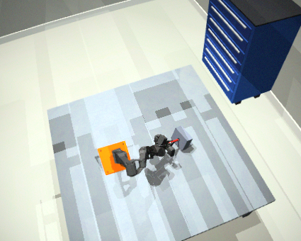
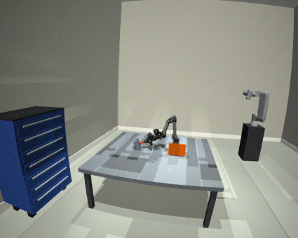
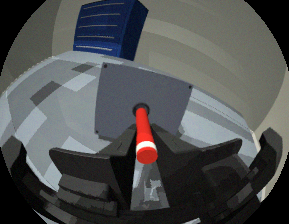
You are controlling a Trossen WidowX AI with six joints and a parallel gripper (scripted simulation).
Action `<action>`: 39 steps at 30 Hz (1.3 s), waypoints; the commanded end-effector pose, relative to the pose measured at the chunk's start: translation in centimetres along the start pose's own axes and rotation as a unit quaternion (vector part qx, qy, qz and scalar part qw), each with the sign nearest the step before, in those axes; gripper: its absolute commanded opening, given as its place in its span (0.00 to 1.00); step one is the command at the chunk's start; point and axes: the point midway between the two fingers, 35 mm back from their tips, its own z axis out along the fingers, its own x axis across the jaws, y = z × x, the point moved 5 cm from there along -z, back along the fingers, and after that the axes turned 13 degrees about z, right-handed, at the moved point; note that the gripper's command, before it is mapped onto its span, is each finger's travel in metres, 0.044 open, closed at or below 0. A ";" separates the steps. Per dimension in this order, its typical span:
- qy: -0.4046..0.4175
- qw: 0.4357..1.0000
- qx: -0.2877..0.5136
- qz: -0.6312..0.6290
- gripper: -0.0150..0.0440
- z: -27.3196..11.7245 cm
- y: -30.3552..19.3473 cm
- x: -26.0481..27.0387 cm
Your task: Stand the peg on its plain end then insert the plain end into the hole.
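The red peg point(image 1: 174, 141) point(image 2: 141, 142) point(image 3: 143, 127) slants from between my fingers toward the sloped grey panel point(image 1: 183, 138) point(image 2: 137, 144) point(image 3: 120, 92). Its white-banded end faces the wrist camera. Its plain end meets the dark round hole point(image 3: 136, 108) in the panel's face in the wrist view; how far it is inside cannot be told. My gripper point(image 1: 170, 143) point(image 2: 146, 141) point(image 3: 143, 128) is shut on the peg, with one dark finger on each side of it, a short way out from the panel. The peg looks roughly in line with the hole.
The arm's base stands by an orange plate point(image 1: 106, 164) point(image 2: 177, 150) on the patterned table point(image 1: 217, 198) point(image 2: 109, 171). A blue drawer cabinet point(image 1: 270, 53) point(image 2: 43, 157) point(image 3: 107, 27) stands on the floor beyond the panel. Another robot arm point(image 2: 263, 105) stands on a black pedestal away from the table.
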 end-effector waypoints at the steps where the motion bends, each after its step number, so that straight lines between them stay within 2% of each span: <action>1: 0.000 1.000 0.000 0.000 0.25 0.3 0.0 0.0; 39: -0.001 1.000 0.000 0.000 0.25 2.3 0.0 0.0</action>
